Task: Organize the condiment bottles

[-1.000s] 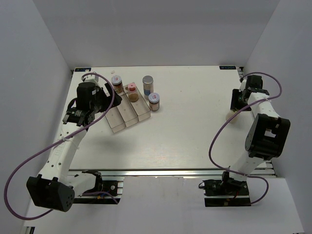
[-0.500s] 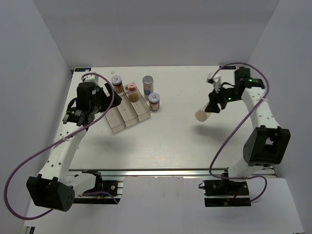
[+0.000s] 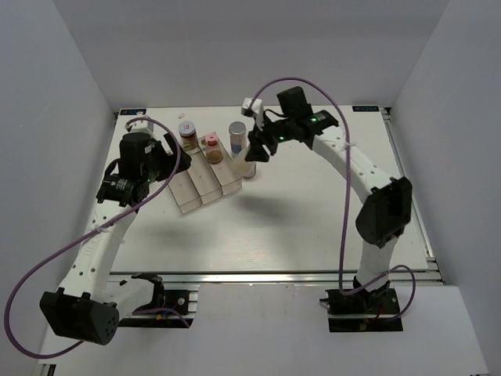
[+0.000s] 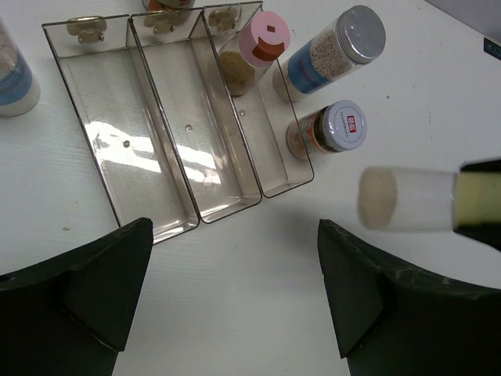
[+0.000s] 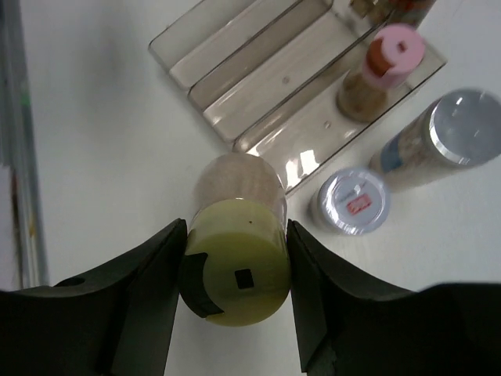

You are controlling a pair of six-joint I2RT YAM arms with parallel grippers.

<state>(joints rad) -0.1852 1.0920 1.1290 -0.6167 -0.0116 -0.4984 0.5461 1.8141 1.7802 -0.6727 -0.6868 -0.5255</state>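
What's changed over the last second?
The right gripper, shut on the yellow-lidded bottle, carried it from the right side leftward to the tray. The left gripper stayed open near the tray; the other bottles did not move.

White table (image 3: 313, 227) enclosed by plain pale walls (image 3: 235, 47).

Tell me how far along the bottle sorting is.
Done: one pink-lidded bottle stands in an outer compartment of the tray. In hand: the right gripper holds a yellow-lidded bottle in its jaws near the tray; the left gripper is open, empty. Remaining: the silver-lidded bottle, the white-lidded jar and a half-seen bottle stand outside it.
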